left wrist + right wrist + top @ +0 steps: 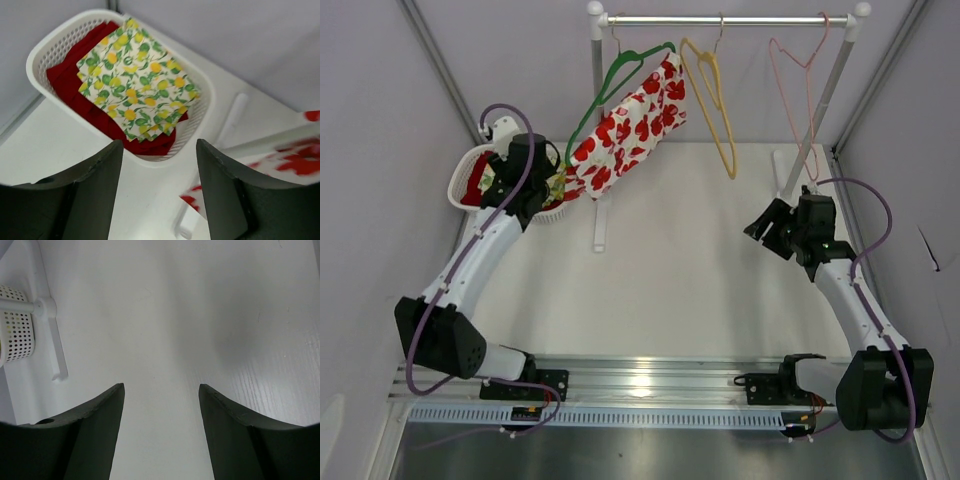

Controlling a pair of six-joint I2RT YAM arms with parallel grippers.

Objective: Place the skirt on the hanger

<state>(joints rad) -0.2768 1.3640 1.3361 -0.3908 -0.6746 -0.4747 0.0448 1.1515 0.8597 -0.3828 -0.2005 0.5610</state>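
A white skirt with red flowers (630,125) hangs on the green hanger (610,85) on the rail at the back; a blurred edge of it shows in the left wrist view (310,157). My left gripper (548,192) is open and empty, above the table just in front of the white basket (40,50). In the basket lie a folded lemon-print cloth (135,80) on a red cloth (70,80). My right gripper (767,225) is open and empty over bare table at the right (160,390).
A yellow hanger (715,95) and a pink hanger (800,80) hang empty on the rail (730,19). The rack's white posts and feet (600,215) stand on the table. The basket's corner also shows in the right wrist view (15,322).
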